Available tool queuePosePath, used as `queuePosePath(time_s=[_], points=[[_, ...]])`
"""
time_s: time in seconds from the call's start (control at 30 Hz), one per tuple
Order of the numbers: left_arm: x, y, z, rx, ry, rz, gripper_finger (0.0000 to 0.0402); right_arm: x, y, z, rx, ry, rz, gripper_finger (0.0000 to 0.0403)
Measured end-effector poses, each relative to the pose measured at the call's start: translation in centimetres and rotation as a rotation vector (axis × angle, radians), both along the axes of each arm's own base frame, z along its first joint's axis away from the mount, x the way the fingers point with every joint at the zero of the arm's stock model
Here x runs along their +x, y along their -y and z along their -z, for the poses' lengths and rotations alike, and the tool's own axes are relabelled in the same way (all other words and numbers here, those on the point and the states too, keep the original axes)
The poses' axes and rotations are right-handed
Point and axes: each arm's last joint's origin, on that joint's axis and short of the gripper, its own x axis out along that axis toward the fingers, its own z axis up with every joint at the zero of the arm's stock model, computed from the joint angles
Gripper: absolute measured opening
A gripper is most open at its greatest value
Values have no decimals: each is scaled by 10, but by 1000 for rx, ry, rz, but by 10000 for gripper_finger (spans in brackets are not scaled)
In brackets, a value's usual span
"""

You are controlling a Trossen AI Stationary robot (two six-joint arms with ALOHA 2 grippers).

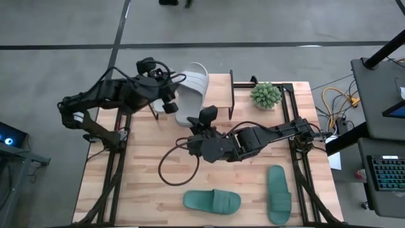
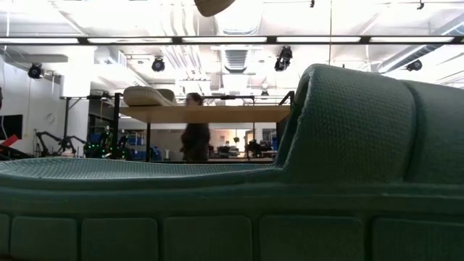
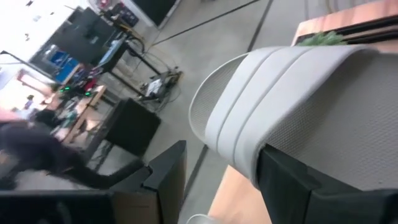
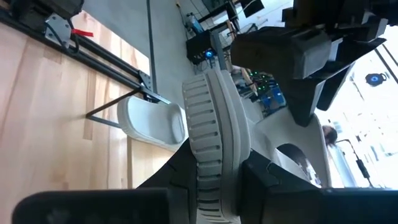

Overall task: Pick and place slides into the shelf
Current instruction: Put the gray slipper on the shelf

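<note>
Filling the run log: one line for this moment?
right gripper shut on white slide | left gripper at same white slide, by shelf | teal slides on table

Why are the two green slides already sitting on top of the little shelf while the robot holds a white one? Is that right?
Not quite. The two green slides lie on the big table's near edge, not on the shelf, as the high view shows. The rest fits: the right hand does hold a white slide by the shelf.
</note>
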Motion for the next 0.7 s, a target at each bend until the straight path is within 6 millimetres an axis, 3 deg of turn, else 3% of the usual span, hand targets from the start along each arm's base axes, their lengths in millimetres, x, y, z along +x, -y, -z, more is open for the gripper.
queuePosePath(time_s=[0.43, 0.7], points=[[28, 16, 19, -142, 1, 134, 163, 0, 5, 1, 31, 24, 41, 61], [20, 22, 13, -174, 51, 150, 163, -2, 13, 5, 32, -13, 75, 61]])
